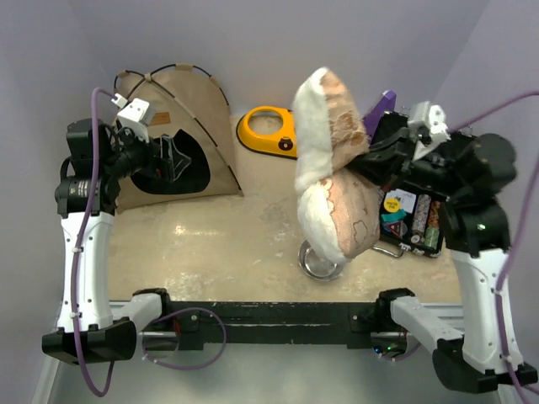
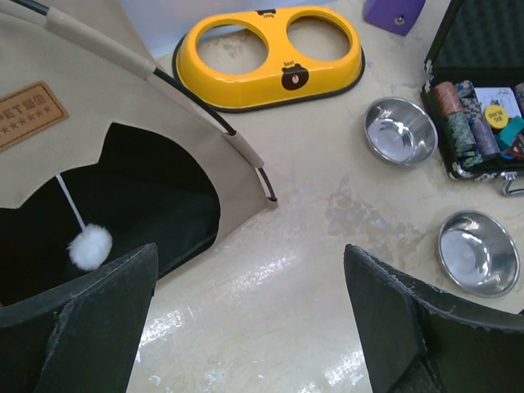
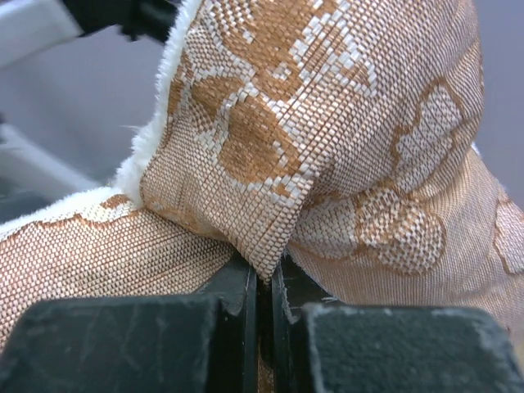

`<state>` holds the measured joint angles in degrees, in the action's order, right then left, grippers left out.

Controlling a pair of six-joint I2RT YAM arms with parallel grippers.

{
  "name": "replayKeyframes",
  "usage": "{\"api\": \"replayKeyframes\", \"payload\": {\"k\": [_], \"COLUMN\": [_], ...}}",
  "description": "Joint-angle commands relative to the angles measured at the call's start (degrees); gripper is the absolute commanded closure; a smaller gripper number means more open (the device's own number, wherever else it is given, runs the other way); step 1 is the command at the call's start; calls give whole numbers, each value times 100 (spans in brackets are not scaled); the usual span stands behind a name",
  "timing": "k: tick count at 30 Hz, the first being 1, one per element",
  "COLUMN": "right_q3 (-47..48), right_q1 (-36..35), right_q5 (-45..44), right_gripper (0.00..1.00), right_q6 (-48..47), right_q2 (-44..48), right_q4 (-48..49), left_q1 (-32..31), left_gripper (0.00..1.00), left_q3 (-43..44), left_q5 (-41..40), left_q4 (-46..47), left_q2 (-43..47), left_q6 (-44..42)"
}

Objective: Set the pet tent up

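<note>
The pet tent [image 1: 181, 126] stands upright at the back left, tan with black poles and a dark arched door. In the left wrist view its door, brown label and a white pom-pom on a string show on the tent [image 2: 98, 106]. My left gripper [image 1: 173, 156] hovers just in front of the door, open, with nothing between its fingers [image 2: 250, 270]. My right gripper [image 1: 370, 160] is shut on a fold of a beige patterned cushion [image 1: 333, 160] with a white fleece side, held up off the table. The pinched cushion [image 3: 311, 123] fills the right wrist view above the gripper [image 3: 266, 282].
A yellow double-bowl feeder [image 1: 268, 130] lies at the back centre, right of the tent. A steel bowl [image 1: 320, 261] sits under the hanging cushion; the left wrist view shows two steel bowls [image 2: 399, 131] [image 2: 477, 252]. An open black case [image 1: 413, 219] with small items lies at the right, a purple object [image 1: 381, 105] behind it.
</note>
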<state>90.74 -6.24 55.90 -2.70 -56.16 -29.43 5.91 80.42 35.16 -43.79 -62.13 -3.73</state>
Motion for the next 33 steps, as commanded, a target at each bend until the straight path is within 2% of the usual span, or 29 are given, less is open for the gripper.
{"api": "replayKeyframes", "payload": {"k": [1,3,5,9,13,16,17,19,20,21,22,23,24,26,27,30,33], "right_q3": [-1699,-2111,-2428,-2114,-2419,-3060,-3349,-3659,-3573,-3276,-2864,-2460,-2151,-1570,-1359,-883,-927], "right_q1": [-1051,-1684,-2326,-3242,-3384,-3051,-2771,-2025,-1543,-1112,-533,-266,110,840,974,993,993], "right_q5": [1064,1116,1064,1124,1134,1239,1204,1151,1029,532,284,29,-409,-431,-579,-966,-923], "right_gripper": [100,100,100,100,100,100,87,42,23,10,5,2,2,2,2,1,1], "right_q6": [3356,3372,3757,4126,5717,5623,5379,4179,3050,1847,669,-144,-448,-1028,-1196,-2092,-2270], "right_q2": [-473,-807,-1001,-1598,-1977,-2109,-2136,-2311,-2494,-2722,-3168,-3530,-3786,-4007,-4025,-3903,-3666], "right_q4": [3831,3980,4688,5699,7361,7453,7165,5860,4678,3230,1928,1071,427,-375,-710,-1765,-1900], "left_q1": [-11,-11,-11,-20,-11,-2,-2,-2,-2,-2,-2,-2,-2,-2,-11,-11,-2], "left_gripper": [0,0,0,0,0,0,0,0,0,0,0,0,0,0,0,0,0], "left_q3": [281,272,263,298,342,378,404,465,500,518,527,527,475,238,80,-587,-1229], "left_q5": [-289,-570,-703,-975,-1309,-1529,-1555,-1556,-1547,-1556,-1547,-1521,-1512,-1398,-1224,-767,-414], "left_q4": [363,275,161,11,20,2,-24,-112,-164,-235,-296,-366,-384,-341,-306,-192,19], "left_q2": [140,140,122,122,105,17,-36,-124,-194,-220,-264,-273,-239,-107,-37,297,613], "left_q6": [267,197,83,100,258,320,320,522,539,566,601,662,785,1039,1145,1576,1761]}}
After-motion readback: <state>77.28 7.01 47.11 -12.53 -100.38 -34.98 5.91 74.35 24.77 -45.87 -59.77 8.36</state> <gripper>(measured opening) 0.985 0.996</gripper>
